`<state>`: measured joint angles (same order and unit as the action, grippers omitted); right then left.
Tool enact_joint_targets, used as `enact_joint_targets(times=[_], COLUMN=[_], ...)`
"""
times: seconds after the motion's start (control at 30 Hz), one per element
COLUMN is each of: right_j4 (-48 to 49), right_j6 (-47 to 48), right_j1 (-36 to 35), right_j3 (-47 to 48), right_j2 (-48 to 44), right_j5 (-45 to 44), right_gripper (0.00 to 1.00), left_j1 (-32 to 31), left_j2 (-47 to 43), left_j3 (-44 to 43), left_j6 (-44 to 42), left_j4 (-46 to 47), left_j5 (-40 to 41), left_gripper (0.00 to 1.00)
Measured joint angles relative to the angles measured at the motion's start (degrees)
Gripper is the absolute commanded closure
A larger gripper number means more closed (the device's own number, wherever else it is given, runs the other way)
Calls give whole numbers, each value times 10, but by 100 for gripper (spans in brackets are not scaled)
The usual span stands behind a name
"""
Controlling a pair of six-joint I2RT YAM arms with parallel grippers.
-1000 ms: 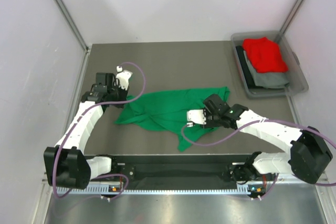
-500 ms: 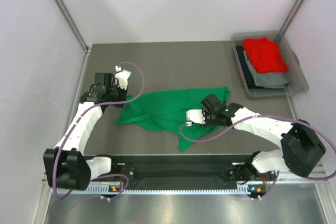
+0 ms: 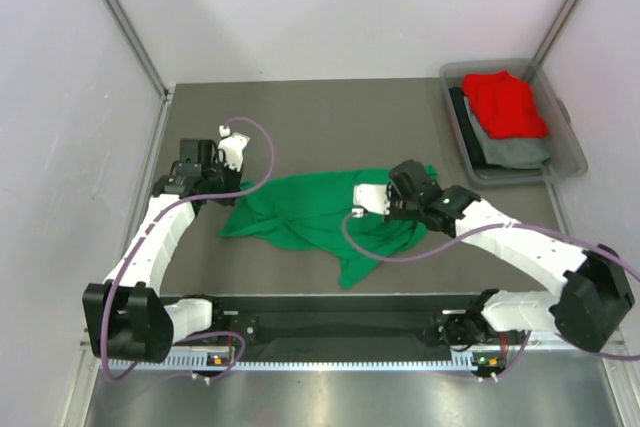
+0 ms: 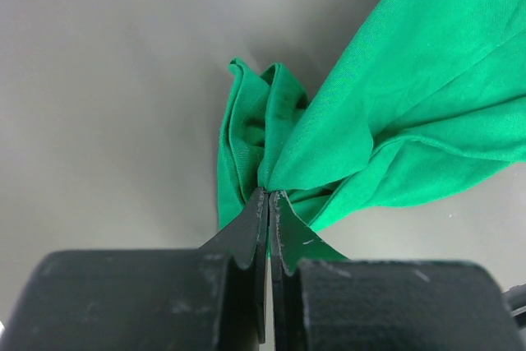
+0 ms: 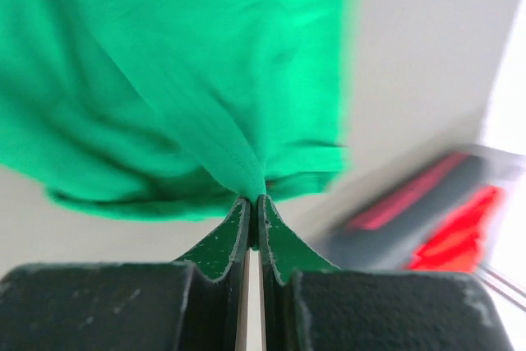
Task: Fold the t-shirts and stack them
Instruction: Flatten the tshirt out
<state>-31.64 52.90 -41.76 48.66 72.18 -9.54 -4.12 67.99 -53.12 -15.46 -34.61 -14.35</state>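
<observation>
Left claw point(image 4: 269, 203) and right claw point(image 5: 253, 203) each pinch a bunch of the green shirt point(image 3: 300, 212), crumpled on the bench point(image 3: 300, 127) toward its near edge; the red shirt point(image 3: 505, 102) lies in the far right corner. Best to draw the claws apart evenly and low, so it spreads flat

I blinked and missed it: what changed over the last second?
The right gripper, pinching the green shirt, moved toward the far side of the table. The left gripper kept its pinch in place; the red shirt stayed in the bin.
</observation>
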Motion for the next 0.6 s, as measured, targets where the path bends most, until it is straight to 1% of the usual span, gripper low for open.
enact_joint_targets(times=[0.03, 0.07, 0.1, 0.2, 0.27, 0.3, 0.4, 0.47, 0.6], right_j4=[0, 2, 5, 27, 50, 64, 108, 125, 126], right_j6=[-2, -5, -9, -25, -42, -51, -80, -109, -162], right_j1=[0, 0, 0, 3, 11, 16, 42, 75, 140], right_j3=[14, 24, 34, 49, 49, 49, 49, 56, 113], right_j2=[-12, -21, -32, -52, -49, -42, -6, 31, 88], right_j5=[-1, -3, -5, -14, -29, -38, -67, -77, -85], right_gripper=[100, 100, 100, 100, 100, 100, 100, 100, 100], left_j1=[0, 0, 0, 0, 0, 0, 0, 0, -2], left_j2=[0, 1, 2, 14, 29, 36, 52, 54, 58], left_j3=[0, 0, 0, -10, -25, -34, -62, -75, -80], left_j6=[0, 0, 0, 0, 1, 3, 3, 3, 2], left_j4=[0, 0, 0, -1, -2, -1, -1, -1, -3], left_j5=[0, -1, -2, -2, 2, 5, 18, 21, 15], left_gripper=[100, 98, 93, 74, 68, 63, 60, 60, 61])
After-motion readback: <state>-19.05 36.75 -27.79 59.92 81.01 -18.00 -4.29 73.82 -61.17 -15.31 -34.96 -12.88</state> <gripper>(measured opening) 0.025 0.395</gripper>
